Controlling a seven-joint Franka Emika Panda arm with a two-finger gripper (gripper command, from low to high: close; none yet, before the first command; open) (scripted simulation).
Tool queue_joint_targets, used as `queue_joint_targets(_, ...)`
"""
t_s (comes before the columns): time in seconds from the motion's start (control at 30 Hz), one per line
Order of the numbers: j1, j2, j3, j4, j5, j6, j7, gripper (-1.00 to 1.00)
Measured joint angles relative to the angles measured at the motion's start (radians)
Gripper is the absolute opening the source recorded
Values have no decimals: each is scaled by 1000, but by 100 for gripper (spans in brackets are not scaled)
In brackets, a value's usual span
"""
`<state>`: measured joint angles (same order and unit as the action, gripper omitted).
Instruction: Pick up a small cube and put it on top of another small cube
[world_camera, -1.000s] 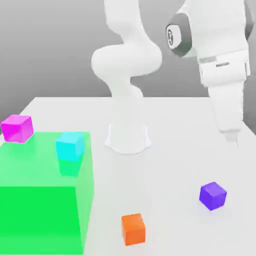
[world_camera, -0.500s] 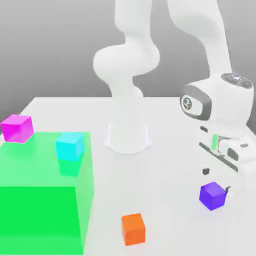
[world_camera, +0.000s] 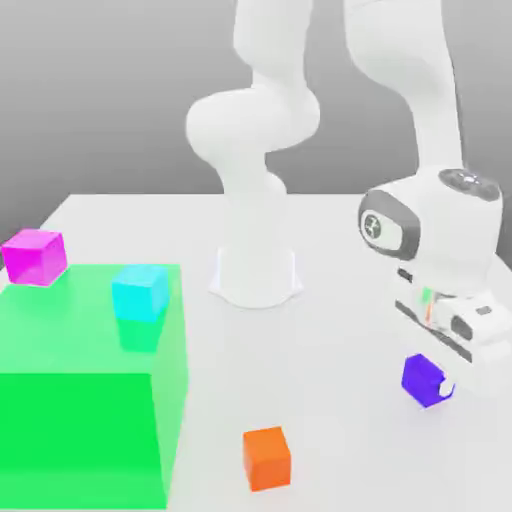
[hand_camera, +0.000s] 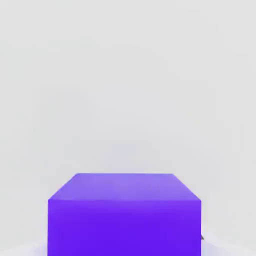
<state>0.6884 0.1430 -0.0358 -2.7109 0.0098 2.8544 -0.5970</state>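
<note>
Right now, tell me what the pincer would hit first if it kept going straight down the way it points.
The purple cube already sits at the pincer, which points down, so the first thing below is the white table just above which the cube is held.

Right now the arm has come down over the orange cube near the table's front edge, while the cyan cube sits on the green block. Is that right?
Not quite. The arm is down over the violet-purple cube, not the orange cube, which sits apart on the table, nearer the front edge. The exterior view shows this. The cyan cube does sit on the green block.
</note>
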Motion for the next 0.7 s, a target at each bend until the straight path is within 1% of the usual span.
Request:
queue_joint_targets(0.03,-6,-27,-7,-3,2,-26,4,-100)
queue_joint_targets(0.1,-62,-58,-60,12,8,-71,32,-100)
queue_joint_targets(0.23,-255,-96,-172,59,9,-156,118,-100)
queue_joint_targets(0.33,-387,-111,-233,94,8,-207,179,-100)
queue_joint_targets(0.4,-389,-80,-226,104,29,-185,176,-100)
queue_joint_targets(0.57,-413,48,-186,112,113,-72,119,-100)
queue_joint_targets(0.6,-418,68,-179,113,127,-54,110,100)
queue_joint_targets(0.7,-418,68,-179,113,127,-54,110,100)
